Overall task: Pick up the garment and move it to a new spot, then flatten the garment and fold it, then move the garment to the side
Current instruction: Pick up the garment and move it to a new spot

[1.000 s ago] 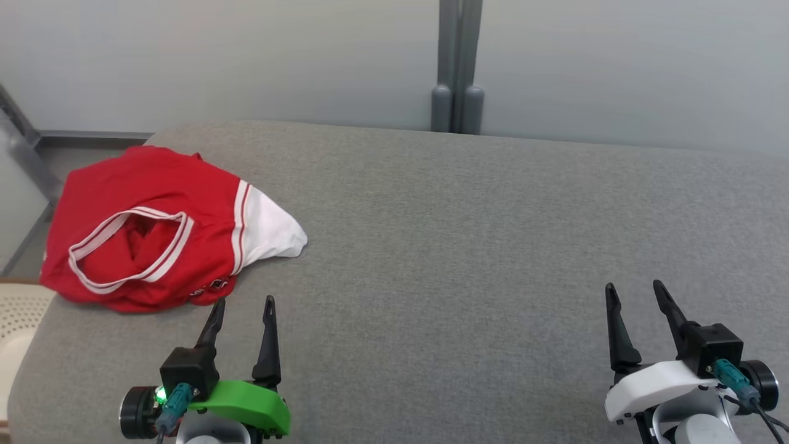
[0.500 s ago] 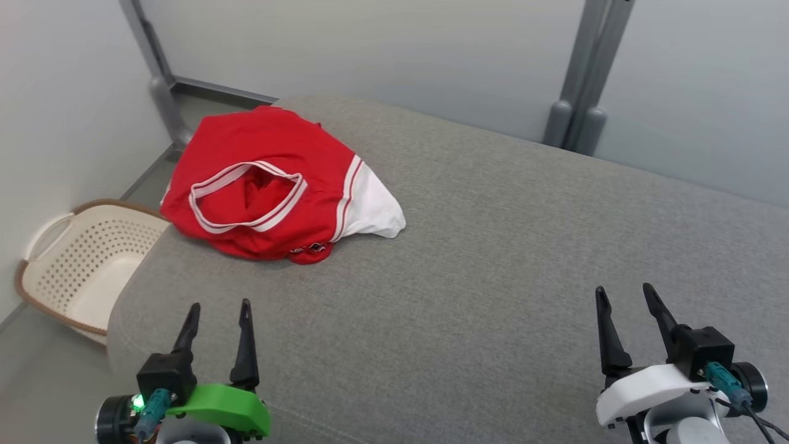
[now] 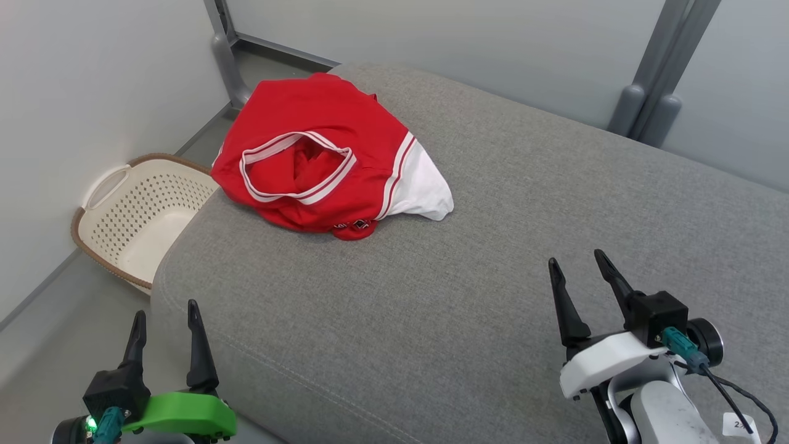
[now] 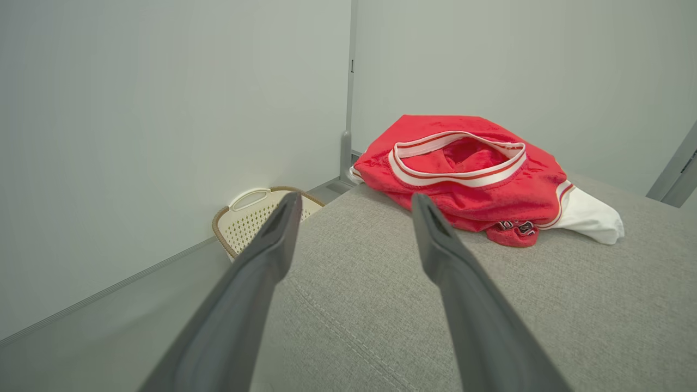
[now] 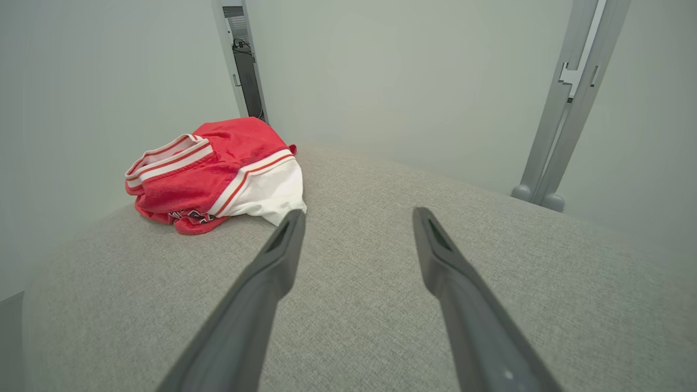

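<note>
A crumpled red garment (image 3: pixel 320 154) with white trim and a white panel lies near the far left corner of the grey padded surface (image 3: pixel 493 246). The left wrist view has the garment (image 4: pixel 468 174) ahead and to the right of my fingers; the right wrist view has the garment (image 5: pixel 212 169) far ahead on the left. My left gripper (image 3: pixel 165 311) stands open at the lower left, off the surface's left edge, well short of the garment. My right gripper (image 3: pixel 576 261) stands open above the surface at the lower right, holding nothing.
A cream perforated laundry basket (image 3: pixel 138 216) stands on the floor left of the surface, against the pale wall. Grey metal posts (image 3: pixel 647 105) rise behind the far right edge, and another post (image 3: pixel 225 55) stands at the far left corner.
The whole head view has swung left, so the camera turned: the basket and left wall came into view and the garment sits nearer the middle. Both grippers stay open.
</note>
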Robot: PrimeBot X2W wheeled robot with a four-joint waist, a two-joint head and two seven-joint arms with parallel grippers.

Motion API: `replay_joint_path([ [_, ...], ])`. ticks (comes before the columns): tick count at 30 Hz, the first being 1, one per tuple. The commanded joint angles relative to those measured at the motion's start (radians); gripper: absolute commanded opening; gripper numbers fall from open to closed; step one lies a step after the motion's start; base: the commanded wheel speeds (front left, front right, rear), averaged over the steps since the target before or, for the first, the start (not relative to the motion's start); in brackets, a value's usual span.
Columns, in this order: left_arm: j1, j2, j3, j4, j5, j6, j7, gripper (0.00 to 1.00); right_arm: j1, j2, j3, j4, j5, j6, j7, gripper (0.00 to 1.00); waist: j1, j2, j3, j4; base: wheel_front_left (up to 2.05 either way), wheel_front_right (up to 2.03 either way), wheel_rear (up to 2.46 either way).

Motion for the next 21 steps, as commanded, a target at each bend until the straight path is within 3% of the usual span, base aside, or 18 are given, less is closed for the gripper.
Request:
replay_joint_path([
  [1,0.013,0.004,0.002,-0.006,-0.011,0.007,0.001,1.00,-0.013,-0.005,0.004,0.007,-0.002,-0.001,-0.003,1.00,0.0000,0.0000,0.008,0.006,0.00,0.00,0.00],
  [12,-0.006,0.004,-0.004,0.024,-0.042,0.004,0.001,1.00,-0.011,-0.005,-0.008,0.015,-0.008,-0.001,-0.003,1.00,0.0000,0.0000,0.010,0.005,0.00,0.00,0.00],
  [21,-0.267,0.004,-0.088,0.243,-0.131,-0.057,0.040,1.00,0.028,-0.005,-0.070,-0.016,-0.046,-0.001,-0.003,1.00,0.0000,0.0000,0.037,-0.006,0.00,0.00,0.00],
])
